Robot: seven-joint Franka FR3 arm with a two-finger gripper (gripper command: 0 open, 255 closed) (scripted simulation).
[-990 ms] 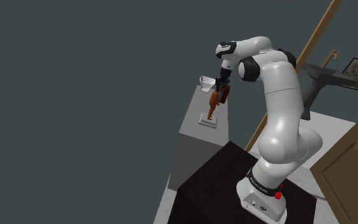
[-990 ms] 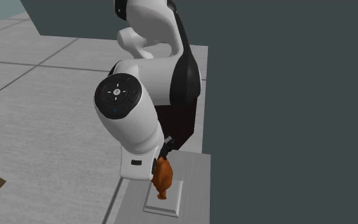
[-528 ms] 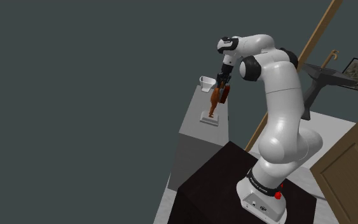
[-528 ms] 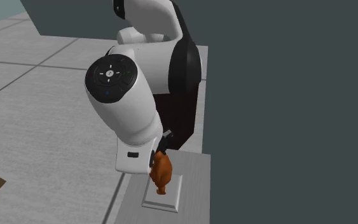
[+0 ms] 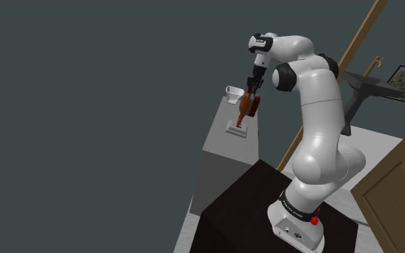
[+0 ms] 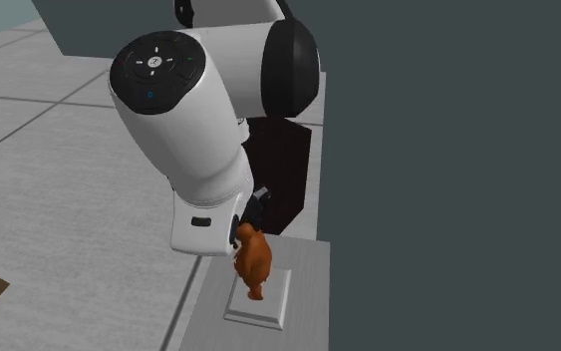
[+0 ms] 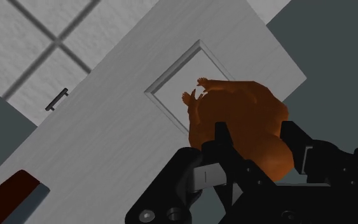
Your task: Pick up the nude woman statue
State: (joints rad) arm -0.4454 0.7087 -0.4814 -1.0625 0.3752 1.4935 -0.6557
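The statue (image 5: 244,109) is an orange-brown figure standing on a flat pale square base (image 5: 237,130). My black gripper (image 5: 250,103) comes down from above and is shut on the figure's upper body. The base hangs level close over the top of a tall grey cabinet (image 5: 219,152); I cannot tell whether they touch. In the second exterior view the white forearm covers most of the hand, and the statue (image 6: 253,264) shows below it over its base (image 6: 258,305). In the wrist view both fingers (image 7: 225,140) clasp the statue (image 7: 234,108), whose feet point toward the base (image 7: 171,79).
A small white object (image 5: 232,91) sits at the cabinet's far end. A dark grey wall runs along the cabinet's far side. The dark stand (image 5: 240,208) is just in front of the cabinet. A wooden door (image 5: 398,190) and a slanted wooden pole (image 5: 359,39) are at the shoulder view's right.
The arm has risen and straightened, and the gripper has carried the statue and its base slightly upward. The grip has stayed shut on the figure.
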